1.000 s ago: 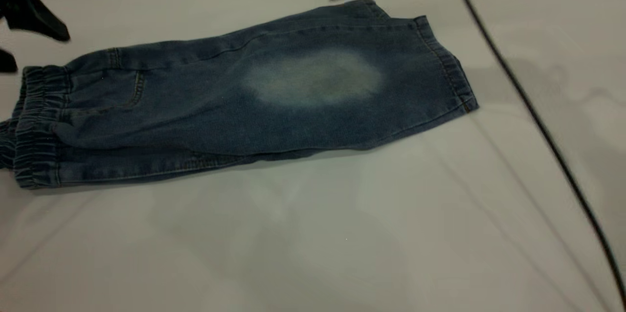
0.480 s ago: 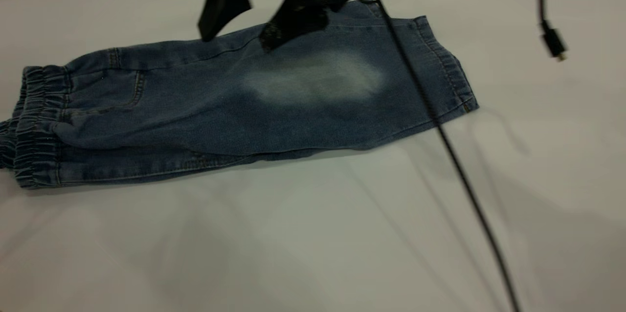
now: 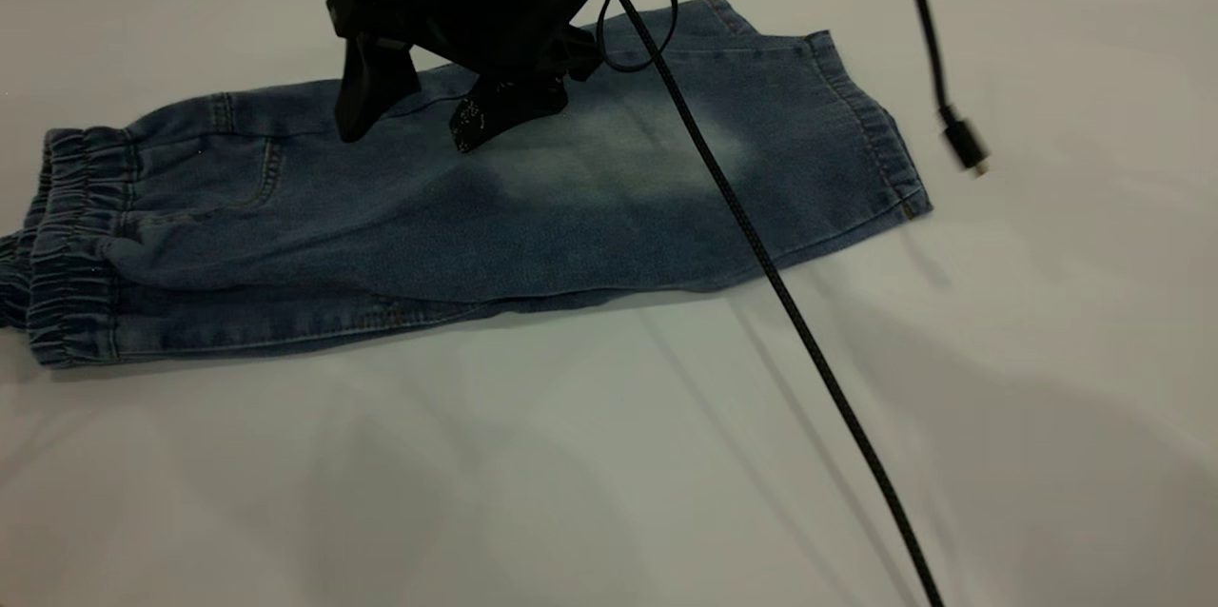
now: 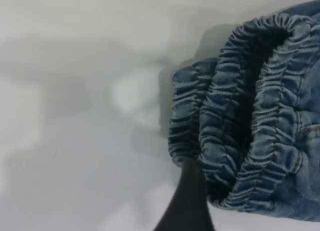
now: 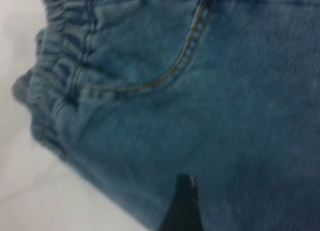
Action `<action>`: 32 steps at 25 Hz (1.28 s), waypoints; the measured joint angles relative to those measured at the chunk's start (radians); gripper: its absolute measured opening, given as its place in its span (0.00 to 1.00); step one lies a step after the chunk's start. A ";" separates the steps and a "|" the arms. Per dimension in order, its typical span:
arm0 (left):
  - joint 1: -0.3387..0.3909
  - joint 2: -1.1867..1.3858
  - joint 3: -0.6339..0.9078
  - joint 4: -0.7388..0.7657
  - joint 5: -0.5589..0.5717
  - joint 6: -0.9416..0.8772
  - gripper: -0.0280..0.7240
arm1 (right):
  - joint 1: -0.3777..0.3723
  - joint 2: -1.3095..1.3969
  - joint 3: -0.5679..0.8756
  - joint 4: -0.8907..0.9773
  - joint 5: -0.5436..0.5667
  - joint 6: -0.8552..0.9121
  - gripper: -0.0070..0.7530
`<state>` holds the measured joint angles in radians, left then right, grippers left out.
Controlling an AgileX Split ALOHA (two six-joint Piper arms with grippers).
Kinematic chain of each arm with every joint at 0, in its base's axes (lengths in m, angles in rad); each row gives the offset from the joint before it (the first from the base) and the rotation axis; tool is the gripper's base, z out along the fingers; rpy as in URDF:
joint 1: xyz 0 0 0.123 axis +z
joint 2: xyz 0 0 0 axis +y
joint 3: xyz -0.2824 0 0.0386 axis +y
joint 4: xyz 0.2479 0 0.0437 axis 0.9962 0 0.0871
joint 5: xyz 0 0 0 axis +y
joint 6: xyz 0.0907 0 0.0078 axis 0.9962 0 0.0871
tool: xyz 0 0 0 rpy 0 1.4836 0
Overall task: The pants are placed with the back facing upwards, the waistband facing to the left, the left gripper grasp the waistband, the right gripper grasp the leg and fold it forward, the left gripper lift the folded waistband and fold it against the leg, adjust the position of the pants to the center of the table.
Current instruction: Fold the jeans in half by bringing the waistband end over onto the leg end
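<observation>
The right gripper [image 3: 411,124] hung over the pants [image 3: 457,198] with its two fingers spread apart and holding nothing, above the denim between the pocket seam [image 3: 269,171] and the pale faded patch [image 3: 657,155] of the leg [image 3: 666,169]. The left gripper [image 4: 187,201] showed only one dark finger at the waistband [image 4: 250,116], so I cannot tell if it was pinching. The folded pants lay flat on the white table [image 3: 571,455], and a black cable [image 3: 790,312] crossed over the leg.
</observation>
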<state>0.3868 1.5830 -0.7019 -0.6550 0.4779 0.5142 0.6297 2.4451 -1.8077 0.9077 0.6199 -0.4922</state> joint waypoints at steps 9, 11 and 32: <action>0.000 0.000 0.000 -0.012 0.005 0.000 0.81 | 0.000 0.053 -0.007 -0.235 -0.002 0.162 0.74; 0.000 0.000 0.000 -0.028 0.005 0.000 0.81 | 0.000 0.052 -0.007 -0.324 -0.002 0.235 0.74; -0.095 0.071 0.000 -0.037 0.006 0.008 0.81 | -0.106 -0.014 -0.003 -0.834 0.148 0.556 0.73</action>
<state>0.2916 1.6543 -0.7019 -0.6918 0.4840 0.5217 0.5241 2.4314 -1.8103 0.0739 0.7677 0.0639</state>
